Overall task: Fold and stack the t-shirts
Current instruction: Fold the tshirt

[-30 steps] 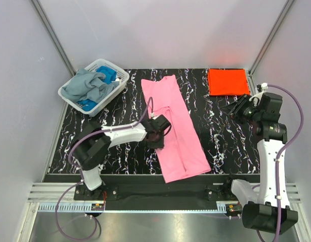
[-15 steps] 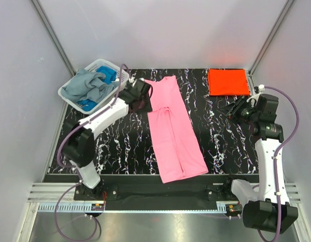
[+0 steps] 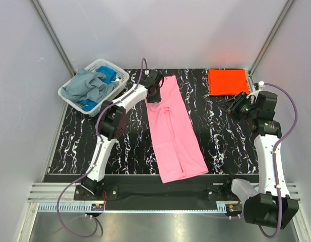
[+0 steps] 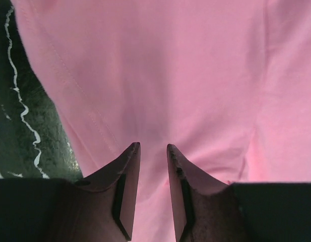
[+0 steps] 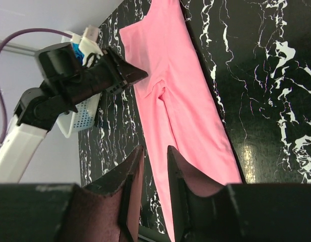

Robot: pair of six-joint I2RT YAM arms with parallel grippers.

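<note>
Left pincer (image 4: 153,146) over pink t-shirt (image 4: 160,75)

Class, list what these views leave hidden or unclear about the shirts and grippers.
- Top view: blue cloth in white lattice basket, mostly buried under grey-blue shirt.
- Top view: pink shirt's far corner, under left gripper.
- Left wrist view: whether fingertips touch the shirt.
- Top view: folded orange-red shirt's layers, too small.

Basket (image 3: 113,95) blocks far-left corner; tabletop (image 3: 215,128) bare btwn pink shirt (image 3: 176,132), orange-red shirt (image 3: 227,81).
</note>
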